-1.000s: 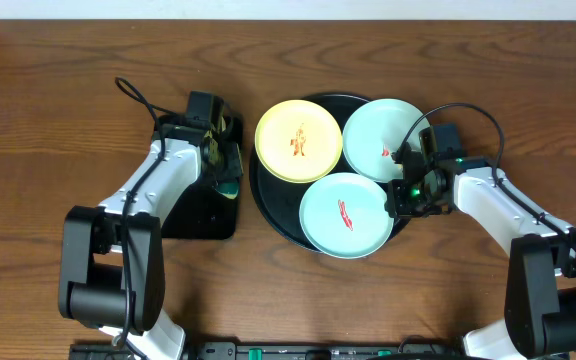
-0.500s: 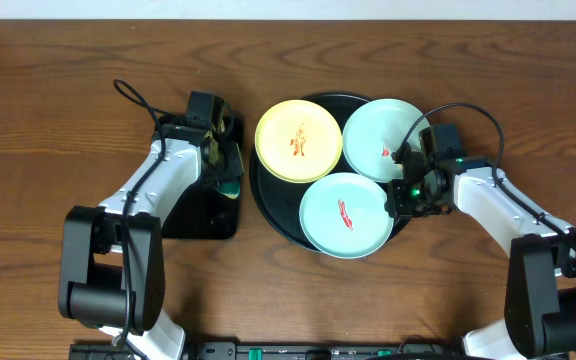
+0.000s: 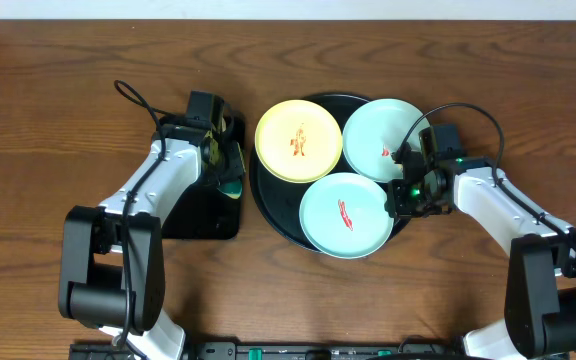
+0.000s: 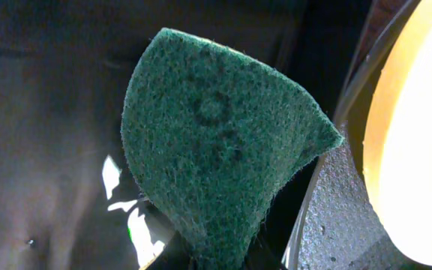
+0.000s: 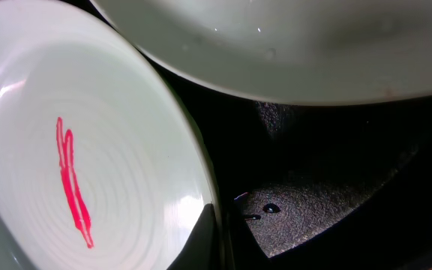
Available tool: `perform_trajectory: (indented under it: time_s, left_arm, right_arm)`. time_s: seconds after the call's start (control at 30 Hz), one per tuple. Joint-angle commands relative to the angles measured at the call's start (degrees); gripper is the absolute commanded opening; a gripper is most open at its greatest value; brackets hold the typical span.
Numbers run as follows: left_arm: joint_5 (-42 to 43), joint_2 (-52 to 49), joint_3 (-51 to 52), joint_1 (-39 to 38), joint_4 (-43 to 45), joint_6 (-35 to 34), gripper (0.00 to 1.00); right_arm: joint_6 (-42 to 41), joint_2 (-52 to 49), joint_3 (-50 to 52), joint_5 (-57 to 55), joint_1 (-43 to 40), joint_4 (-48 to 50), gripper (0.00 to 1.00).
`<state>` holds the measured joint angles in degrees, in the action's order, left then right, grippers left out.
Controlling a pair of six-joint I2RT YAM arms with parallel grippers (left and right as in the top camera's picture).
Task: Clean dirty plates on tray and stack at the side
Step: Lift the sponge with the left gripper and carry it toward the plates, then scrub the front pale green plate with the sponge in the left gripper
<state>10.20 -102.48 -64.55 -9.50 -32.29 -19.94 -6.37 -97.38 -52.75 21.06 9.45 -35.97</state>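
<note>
The round black tray (image 3: 268,205) holds three plates. The pale yellow plate (image 3: 298,140) at the back left has an orange smear. A mint-blue plate (image 3: 380,138) at the back right has a small red smear. A second mint-blue plate (image 3: 346,215) at the front has a red streak (image 5: 73,180). My right gripper (image 3: 400,195) sits at the front plate's right rim, its fingers closed over the rim (image 5: 220,232). My left gripper (image 3: 230,183) is shut on a green scouring pad (image 4: 216,165), just left of the tray, beside the yellow plate (image 4: 418,135).
A smaller rectangular black tray (image 3: 203,215) lies under the left gripper, left of the round tray. Brown wood tabletop (image 3: 48,120) spreads on both sides. Both arms' cables arch above the wrists. A white wall edge runs along the back.
</note>
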Motion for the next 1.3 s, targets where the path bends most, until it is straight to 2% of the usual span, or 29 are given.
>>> perform_trajectory:
  time_s: [0.0, 0.33, 0.43, 0.63, 0.73, 0.87, 1.1, 1.27]
  left_arm:
    - [1.4, -0.3, 0.6, -0.6, 0.3, -1.0, 0.07]
    - [1.2, 0.0, 0.6, -1.9, 0.3, -0.3, 0.07]
    - [-2.1, 1.6, 0.4, -1.5, 0.0, 0.0, 0.07]
    - [-5.3, 7.2, -3.0, -0.8, -4.4, 6.1, 0.07]
    - [-2.4, 10.6, -6.6, -1.6, -8.1, 9.3, 0.07]
    - [6.1, 13.6, -7.8, -4.6, -7.5, 9.3, 0.07]
    - [8.3, 11.3, -7.8, -14.4, -5.1, -0.3, 0.08]
    - [8.2, 7.4, -7.8, -21.2, -1.2, -11.3, 0.07]
  right_arm:
    - [-0.4, -0.4, -0.9, 0.4, 0.4, 0.0, 0.01]
    - [-0.4, -0.3, -0.9, 0.4, 0.4, 0.0, 0.01]
    - [-0.4, -0.4, -0.9, 0.4, 0.4, -0.1, 0.01]
    - [-0.4, -0.4, -0.9, 0.4, 0.4, -0.1, 0.01]
    - [-0.4, -0.3, -0.9, 0.4, 0.4, 0.0, 0.01]
    - [-0.4, -0.3, -0.9, 0.4, 0.4, 0.5, 0.01]
    - [-0.4, -0.4, -0.9, 0.4, 0.4, 0.9, 0.01]
    - [-0.5, -0.3, -0.9, 0.4, 0.4, 0.8, 0.01]
